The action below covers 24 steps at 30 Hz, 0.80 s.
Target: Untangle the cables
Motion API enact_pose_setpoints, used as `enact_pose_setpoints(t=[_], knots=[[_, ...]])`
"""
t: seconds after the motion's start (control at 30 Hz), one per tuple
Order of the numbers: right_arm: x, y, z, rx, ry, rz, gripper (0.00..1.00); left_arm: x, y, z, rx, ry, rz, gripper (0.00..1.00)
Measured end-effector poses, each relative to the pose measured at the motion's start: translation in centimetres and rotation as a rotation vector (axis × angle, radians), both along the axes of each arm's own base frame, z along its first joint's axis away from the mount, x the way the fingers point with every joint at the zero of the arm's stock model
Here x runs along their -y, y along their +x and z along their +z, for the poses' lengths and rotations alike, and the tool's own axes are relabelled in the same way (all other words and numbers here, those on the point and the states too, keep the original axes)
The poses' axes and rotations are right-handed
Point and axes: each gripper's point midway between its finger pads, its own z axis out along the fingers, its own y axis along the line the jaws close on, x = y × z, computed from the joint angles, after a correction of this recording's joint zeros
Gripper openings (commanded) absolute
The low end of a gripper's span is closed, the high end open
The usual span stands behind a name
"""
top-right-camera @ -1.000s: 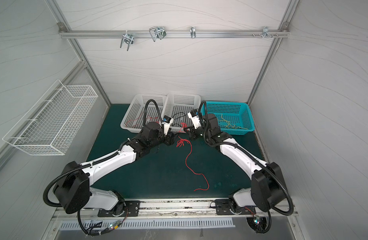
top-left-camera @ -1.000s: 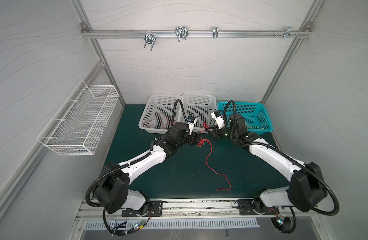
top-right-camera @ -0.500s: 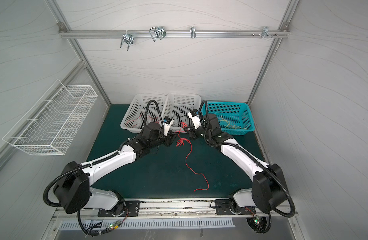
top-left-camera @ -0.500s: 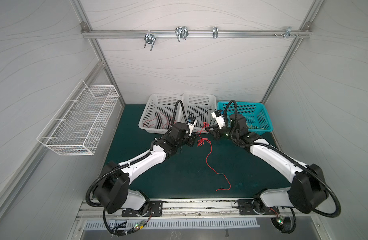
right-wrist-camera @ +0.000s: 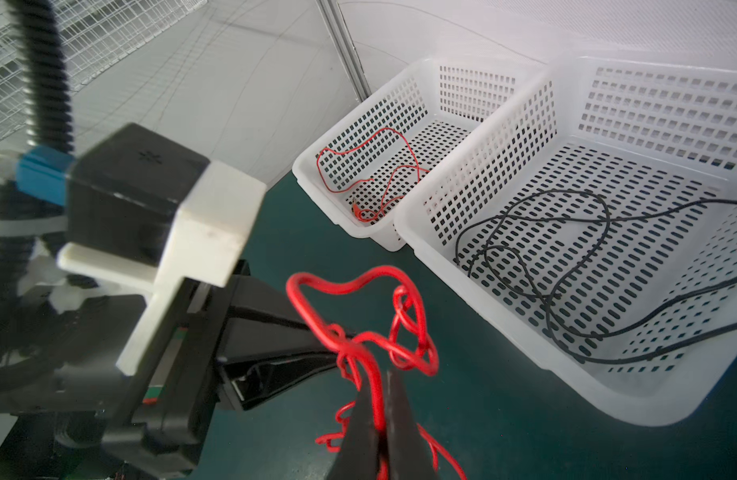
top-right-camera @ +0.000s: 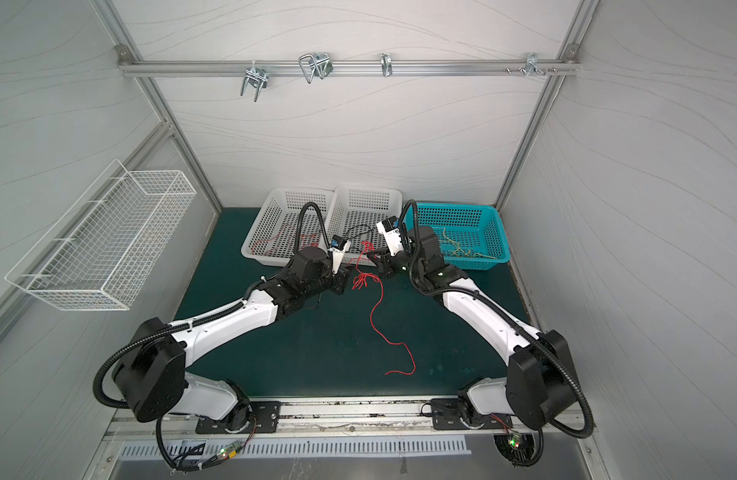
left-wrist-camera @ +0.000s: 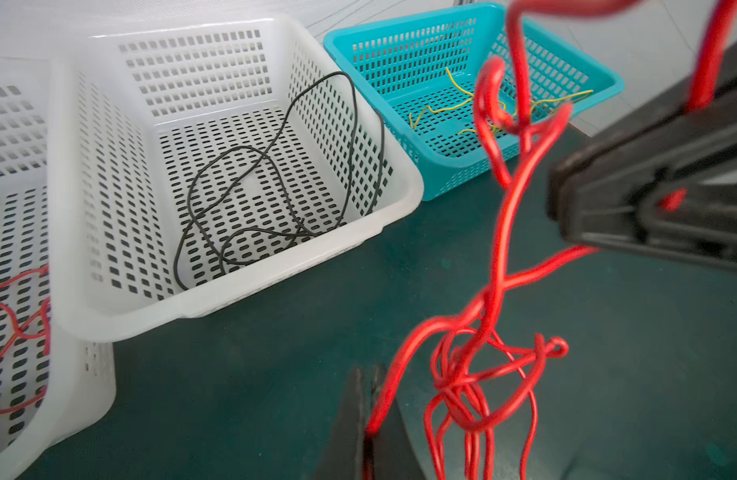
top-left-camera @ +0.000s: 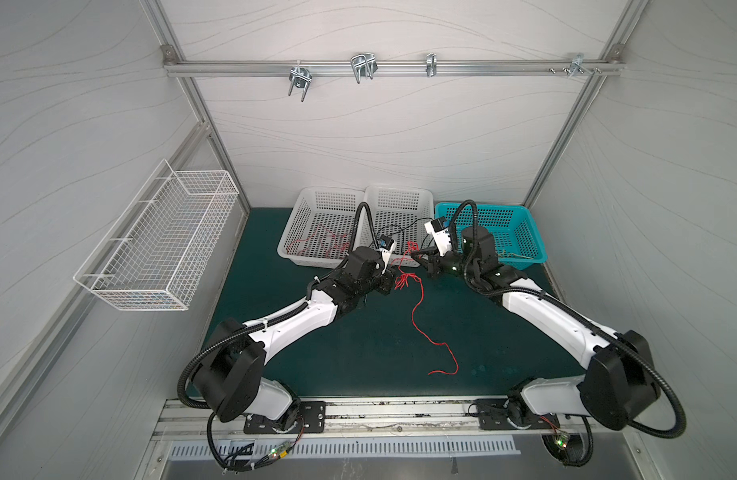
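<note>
A tangled red cable (top-left-camera: 404, 280) (top-right-camera: 363, 281) hangs between my two grippers above the green mat, and its loose tail snakes toward the front (top-left-camera: 441, 370). My left gripper (top-left-camera: 394, 274) (left-wrist-camera: 369, 370) is shut on one strand beside the knot (left-wrist-camera: 462, 374). My right gripper (top-left-camera: 414, 253) (right-wrist-camera: 379, 386) pinches another strand of the same cable (right-wrist-camera: 400, 328), its jaws close together with the wire between them. A black cable (left-wrist-camera: 250, 199) (right-wrist-camera: 566, 266) lies in the middle white basket, a red cable (right-wrist-camera: 358, 166) in the left one, and yellowish cables (left-wrist-camera: 454, 104) in the teal one.
Three baskets stand in a row at the back of the mat: left white (top-left-camera: 313, 262), middle white (top-left-camera: 400, 195), teal (top-left-camera: 529, 232). A white wire basket (top-left-camera: 159, 245) hangs on the left wall. A metal rail with hooks (top-left-camera: 358, 70) runs overhead.
The left gripper's jaws have closed on a strand of the red cable. Both arms have barely moved and the cable's tail has slid slightly toward the back and left.
</note>
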Motion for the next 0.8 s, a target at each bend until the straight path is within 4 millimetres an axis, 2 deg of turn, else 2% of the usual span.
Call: enact_pose_setpoints(t=[0.07, 0.2, 0.3, 0.5, 0.8], knots=[[0.1, 0.3, -0.5, -0.010, -0.011, -0.014, 0.24, -0.5, 0.5, -0.1, 0.003, 0.005, 0.041, 0.00], [0.5, 0.6, -1.2, -0.018, -0.032, -0.043, 0.42, -1.3, 1.5, 0.1, 0.016, 0.012, 0.113, 0.00], [0.9, 0.5, -2.4, -0.033, -0.053, -0.062, 0.51, -1.5, 1.9, 0.2, 0.020, 0.010, 0.136, 0.00], [1.9, -0.6, -6.4, -0.100, -0.110, -0.074, 0.54, -1.6, 2.0, 0.2, 0.018, 0.001, 0.149, 0.00], [1.3, 0.1, -9.6, -0.186, -0.101, -0.087, 0.54, -1.6, 1.9, 0.5, 0.022, -0.006, 0.149, 0.00]])
